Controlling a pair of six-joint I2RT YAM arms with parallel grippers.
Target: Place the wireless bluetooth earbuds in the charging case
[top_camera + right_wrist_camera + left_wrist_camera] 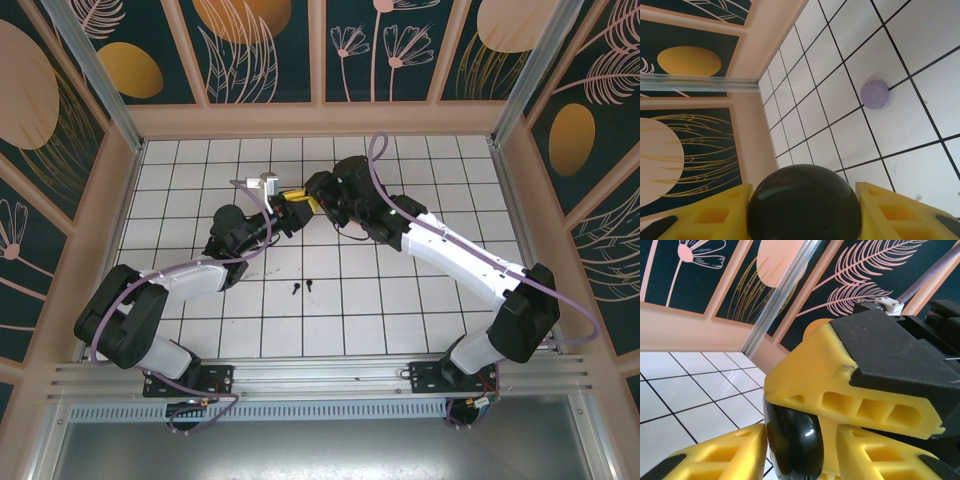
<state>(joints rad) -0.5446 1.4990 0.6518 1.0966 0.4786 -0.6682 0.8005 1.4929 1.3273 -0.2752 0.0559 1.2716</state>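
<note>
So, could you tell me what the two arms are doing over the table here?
The right gripper holds a black rounded case above the table. The left gripper has its fingers either side of what looks like the same case. Two black earbuds and a small lilac rounded item lie loose on it.

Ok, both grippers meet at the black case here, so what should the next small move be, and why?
Probably close the left gripper fully on the black charging case. The right gripper clamps it, the left fingers flank it without clearly gripping, and two black earbuds lie loose on the table.
</note>
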